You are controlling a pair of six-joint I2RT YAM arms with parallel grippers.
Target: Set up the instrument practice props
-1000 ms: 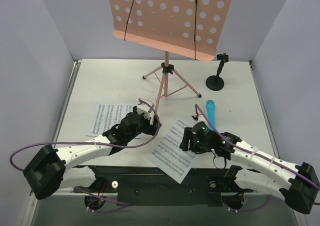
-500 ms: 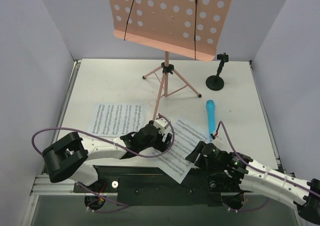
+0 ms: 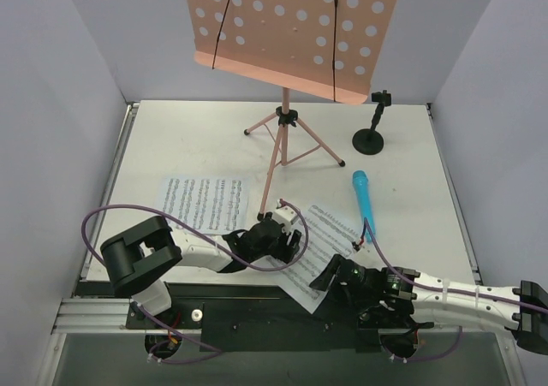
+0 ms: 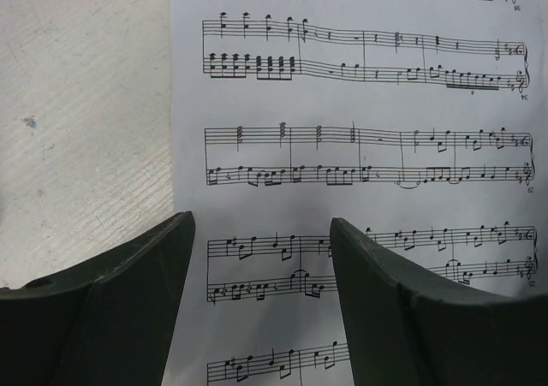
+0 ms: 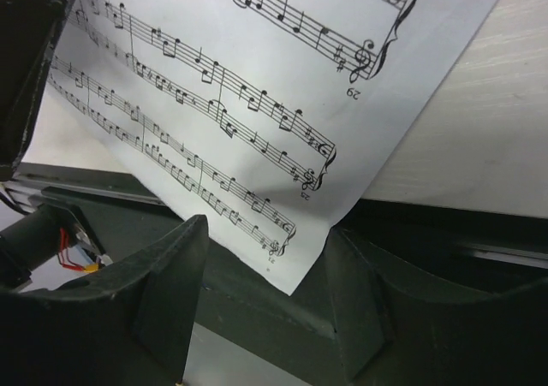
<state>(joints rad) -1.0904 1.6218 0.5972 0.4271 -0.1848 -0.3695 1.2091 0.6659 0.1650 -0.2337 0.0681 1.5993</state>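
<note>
The pink perforated music stand (image 3: 291,35) stands at the back on thin tripod legs (image 3: 287,142). The black mic stand (image 3: 370,138) is to its right, and the blue microphone (image 3: 363,196) lies flat on the table. One sheet-music page (image 3: 204,203) lies at the left. The second page (image 3: 330,232) overhangs the table's near edge. My left gripper (image 3: 291,236) is open just above that page (image 4: 360,103), jaws (image 4: 262,219) straddling its staves. My right gripper (image 3: 324,281) is open, its jaws (image 5: 267,232) either side of the page's overhanging corner (image 5: 282,266).
The white table (image 3: 411,172) is walled by grey panels on three sides. A black rail (image 5: 257,326) runs under the near edge, below the hanging page corner. Purple cables loop off both arms (image 3: 103,223).
My left gripper has swung right, off the left page's side and over the second page. My right arm has drawn back toward the near edge, bringing its open jaws to the page's overhanging corner.
</note>
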